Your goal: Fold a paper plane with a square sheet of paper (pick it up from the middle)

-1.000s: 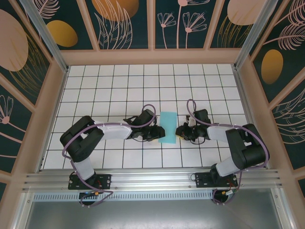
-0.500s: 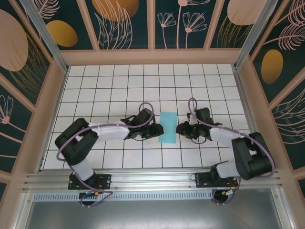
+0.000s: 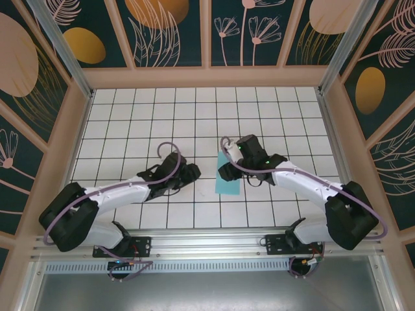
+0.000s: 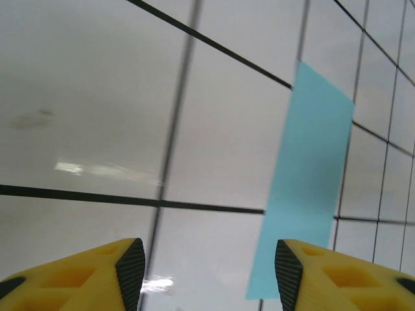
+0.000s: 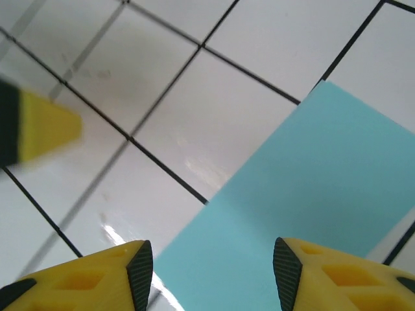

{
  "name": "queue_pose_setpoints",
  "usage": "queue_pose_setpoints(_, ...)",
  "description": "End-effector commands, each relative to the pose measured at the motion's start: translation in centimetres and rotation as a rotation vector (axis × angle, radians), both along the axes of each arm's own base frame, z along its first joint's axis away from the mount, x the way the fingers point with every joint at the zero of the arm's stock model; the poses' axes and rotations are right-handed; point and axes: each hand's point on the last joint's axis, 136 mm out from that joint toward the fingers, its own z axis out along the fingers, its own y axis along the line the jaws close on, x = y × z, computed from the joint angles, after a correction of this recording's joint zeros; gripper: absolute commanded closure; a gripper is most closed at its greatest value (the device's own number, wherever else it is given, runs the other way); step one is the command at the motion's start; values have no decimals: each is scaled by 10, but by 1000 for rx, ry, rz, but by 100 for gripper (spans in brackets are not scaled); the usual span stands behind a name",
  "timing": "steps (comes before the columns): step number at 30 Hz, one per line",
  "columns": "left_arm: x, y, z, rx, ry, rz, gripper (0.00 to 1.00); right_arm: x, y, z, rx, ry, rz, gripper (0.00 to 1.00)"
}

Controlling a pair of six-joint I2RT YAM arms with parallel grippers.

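I am holding my left claw [image 3: 193, 173] low over the white-tiled counter [image 3: 142, 116], just to the left of the sheet of paper [image 3: 228, 185] and not touching it. In my left wrist view its yellow fingertips [image 4: 130, 272] are standing well apart with only bare tile and a black grid line between them, so this claw [image 4: 209, 275] is spread and gripping nothing. The light turquoise sheet [image 4: 311, 188] is lying flat ahead and to the right there, its near corner coming down just beside my right-hand fingertip.

I am reaching my right arm in from the other side, and my right claw [image 3: 224, 172] is hanging over the middle of the sheet, hiding that part in the overhead view. From my right wrist its fingertips [image 5: 139, 272] are likewise parted, and the claw [image 5: 213, 275] is pinching nothing: the paper [image 5: 311, 194] is lying flat on the tiles beneath and ahead of the gap, one straight edge running diagonally down between the fingers. A blurred yellow and black tip [image 5: 39, 126] is showing at the left edge of that view; I cannot tell for sure what it is.

The sheet is resting near the middle of the counter, beneath my right claw, showing as a narrow rectangle with its long side running away from my bases.
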Motion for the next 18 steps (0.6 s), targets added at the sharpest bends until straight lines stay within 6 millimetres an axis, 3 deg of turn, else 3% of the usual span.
queue_pose_setpoints(1,12,18,11,-54,-50,85,38,-27,-13,-29,-258,-73,298,44)
queue_pose_setpoints(5,12,25,11,-25,-62,78,35,-48,-14,-52,-329,-45,442,43)
queue_pose_setpoints(9,11,24,6,-6,-50,53,34,-55,-9,-61,-326,-30,478,43)
queue_pose_setpoints(18,10,19,-3,-1,-33,22,34,-54,-14,-85,-420,-59,492,43)
